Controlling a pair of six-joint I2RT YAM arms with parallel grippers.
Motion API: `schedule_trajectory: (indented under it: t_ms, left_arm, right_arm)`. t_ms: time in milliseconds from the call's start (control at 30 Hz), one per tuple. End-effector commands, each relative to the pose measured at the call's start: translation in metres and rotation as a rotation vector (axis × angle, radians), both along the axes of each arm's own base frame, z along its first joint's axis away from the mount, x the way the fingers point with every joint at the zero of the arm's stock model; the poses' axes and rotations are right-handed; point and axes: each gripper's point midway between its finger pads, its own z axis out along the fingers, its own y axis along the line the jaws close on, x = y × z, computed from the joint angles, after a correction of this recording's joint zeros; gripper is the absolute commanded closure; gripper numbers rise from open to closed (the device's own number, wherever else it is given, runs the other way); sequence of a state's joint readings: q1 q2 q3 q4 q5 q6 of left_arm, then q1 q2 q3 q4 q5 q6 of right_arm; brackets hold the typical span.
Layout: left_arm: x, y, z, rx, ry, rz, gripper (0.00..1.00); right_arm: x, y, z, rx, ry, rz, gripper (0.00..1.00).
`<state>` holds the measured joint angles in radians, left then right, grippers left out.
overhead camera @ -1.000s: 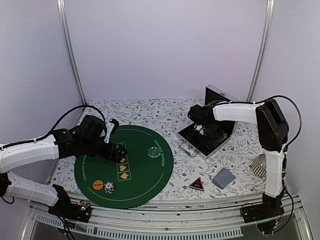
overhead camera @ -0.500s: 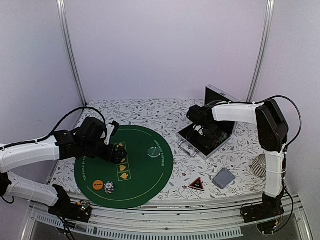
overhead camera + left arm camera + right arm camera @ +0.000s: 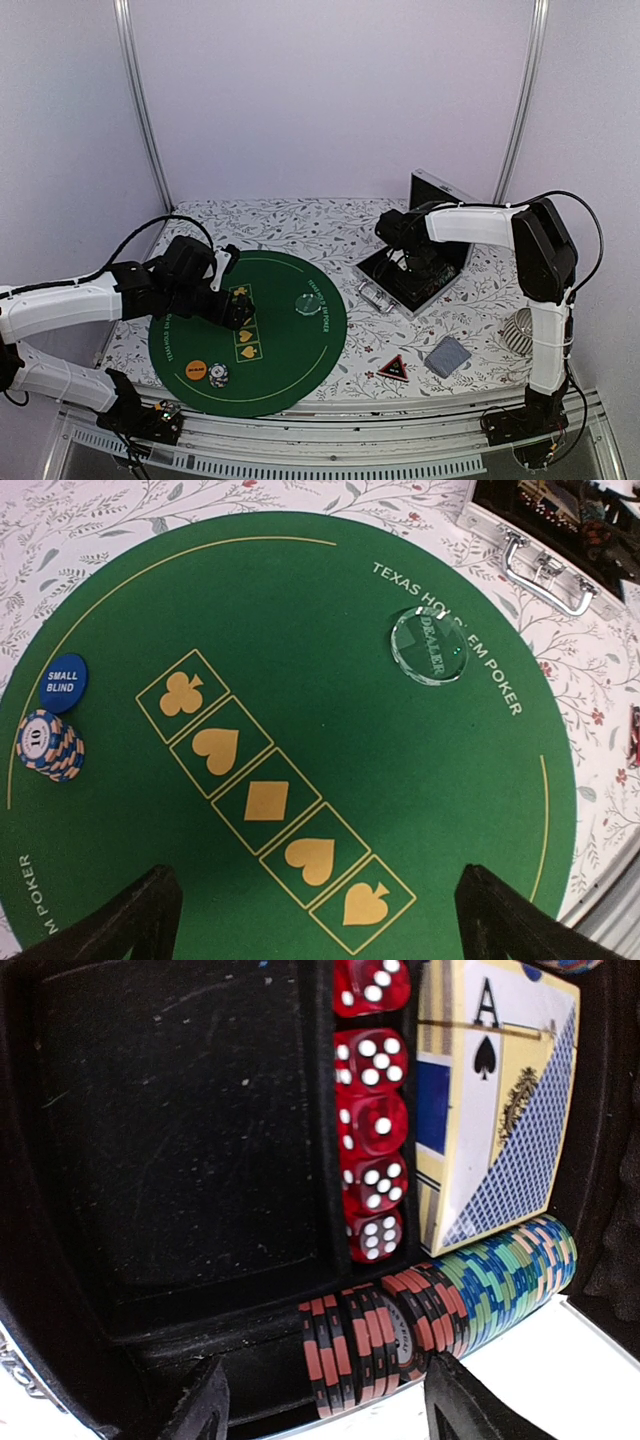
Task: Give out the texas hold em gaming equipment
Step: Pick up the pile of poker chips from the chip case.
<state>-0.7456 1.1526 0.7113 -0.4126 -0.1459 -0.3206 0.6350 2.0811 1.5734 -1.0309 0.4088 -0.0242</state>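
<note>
While the left gripper (image 3: 320, 915) gapes empty, the right gripper (image 3: 325, 1405) hangs open, apparently empty, over red-black and green-blue striped chips (image 3: 450, 1300), their edge-on row running finger to finger.

A clear disc (image 3: 429, 646) marked DEALER lies flat on the green mat (image 3: 300, 600), in the upper right of the left wrist view. At the left of that view lies a blue disc (image 3: 63, 683) marked SMALL BLIND, and just below it stands a striped stack (image 3: 49, 746) of orange-blue chips. In the top view an orange disc (image 3: 196, 369) and a second stack (image 3: 218, 376) sit side by side near the mat's lower edge. The red-black triangle token (image 3: 393, 368) and the grey-blue cards (image 3: 448, 356) lie off the mat, at the lower right. In the case (image 3: 150, 1110), a row of chips (image 3: 440, 1310), red-black and green-blue, stands on edge.
</note>
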Motion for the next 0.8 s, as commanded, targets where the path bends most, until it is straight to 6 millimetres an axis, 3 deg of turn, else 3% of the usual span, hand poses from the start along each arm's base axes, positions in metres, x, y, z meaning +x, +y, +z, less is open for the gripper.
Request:
schedule_trajectory:
  t_ms: [0, 167, 367, 500, 767]
  left_arm:
    - [0.004, 0.006, 0.001, 0.007, -0.017, 0.011, 0.02]
    - [0.002, 0.007, -0.002, 0.007, -0.008, 0.013, 0.02]
    - [0.002, 0.006, -0.001, 0.001, -0.010, 0.011, 0.02]
    - [0.003, 0.006, 0.001, 0.002, -0.015, 0.012, 0.02]
    - [-0.001, 0.009, -0.007, 0.008, -0.005, 0.005, 0.02]
  right_arm:
    - [-0.003, -0.006, -0.008, 0.009, 0.025, -0.012, 0.30]
    - [-0.004, -0.007, -0.004, 0.009, 0.030, -0.026, 0.29]
    - [0.000, -0.003, 0.015, 0.010, -0.006, -0.024, 0.19]
    - [0.004, -0.003, 0.024, 0.004, -0.029, -0.024, 0.18]
    - [-0.001, 0.008, 0.026, 0.045, -0.035, -0.005, 0.30]
